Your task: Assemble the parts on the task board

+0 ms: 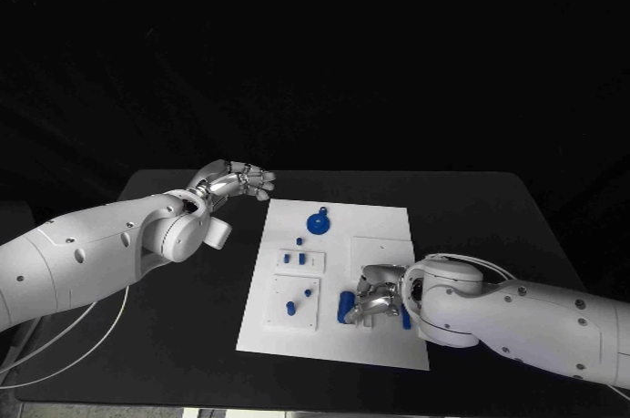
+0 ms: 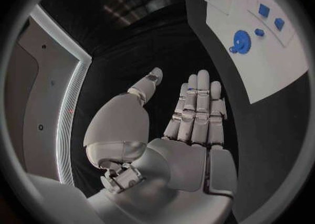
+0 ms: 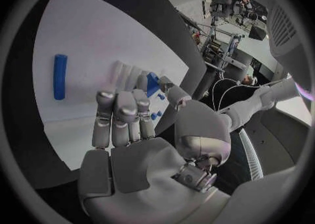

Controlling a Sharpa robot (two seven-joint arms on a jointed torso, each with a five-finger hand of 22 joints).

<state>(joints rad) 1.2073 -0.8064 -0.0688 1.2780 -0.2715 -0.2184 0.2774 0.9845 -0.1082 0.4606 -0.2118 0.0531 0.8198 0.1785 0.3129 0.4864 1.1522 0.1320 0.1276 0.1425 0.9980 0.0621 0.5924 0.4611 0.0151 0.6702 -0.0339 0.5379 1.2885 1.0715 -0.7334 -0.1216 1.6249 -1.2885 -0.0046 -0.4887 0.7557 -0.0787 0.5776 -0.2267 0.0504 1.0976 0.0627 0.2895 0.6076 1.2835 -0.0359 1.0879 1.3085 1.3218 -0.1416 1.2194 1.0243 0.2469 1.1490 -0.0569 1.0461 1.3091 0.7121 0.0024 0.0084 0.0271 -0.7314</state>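
The white task board (image 1: 381, 231) lies in the middle of the table. A blue gear (image 1: 318, 222) sits near its far end, also seen as the gear (image 2: 240, 41) in the left wrist view. Small blue pegs (image 1: 294, 256) stand in the board's left blocks. A blue rod (image 1: 345, 306) lies on the board, just left of my right hand (image 1: 378, 295). That hand (image 3: 131, 129) hovers low over the near end, fingers curled, holding nothing. My left hand (image 1: 234, 183) is held flat and empty beyond the board's far left corner.
More blue pegs (image 1: 302, 300) stand in the near left block. A white cable (image 1: 59, 345) trails from my left arm over the table's near left. Bare black table (image 1: 472, 218) lies to the right of the board.
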